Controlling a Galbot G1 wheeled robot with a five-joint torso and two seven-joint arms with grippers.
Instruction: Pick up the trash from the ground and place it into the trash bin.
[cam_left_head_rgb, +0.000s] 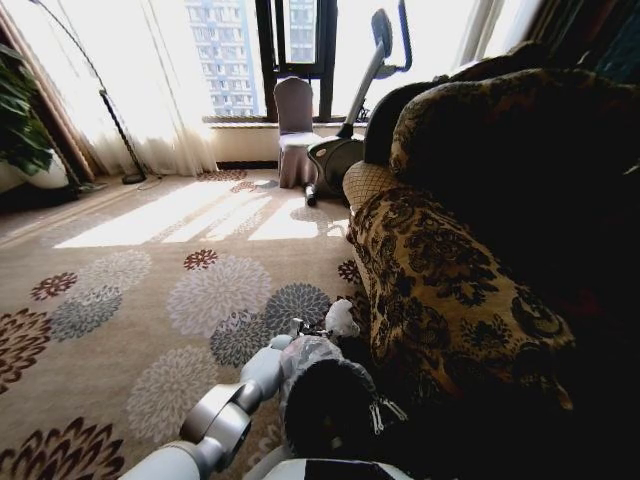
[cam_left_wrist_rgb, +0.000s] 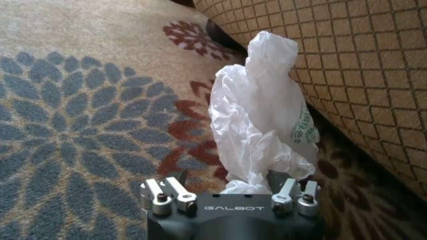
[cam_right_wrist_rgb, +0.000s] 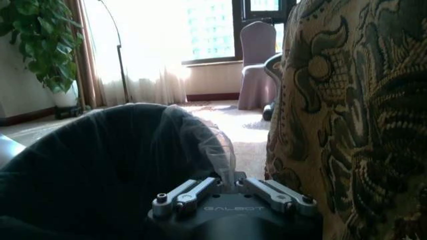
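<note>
Floral carpet beside patterned sofa; left gripper has its jaws open around the bottom of the white plastic bag, bag's long axis running straight out from the jaws, just beside the sofa base (on the floor); right gripper jaws pressed onto the trash bin rim liner, also beside the sofa

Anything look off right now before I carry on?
Nothing spilled or damaged. The left tool is open at the crumpled white plastic bag on the carpet beside the sofa. The right tool grips the trash bin by its lined rim, raised close to the sofa.
</note>
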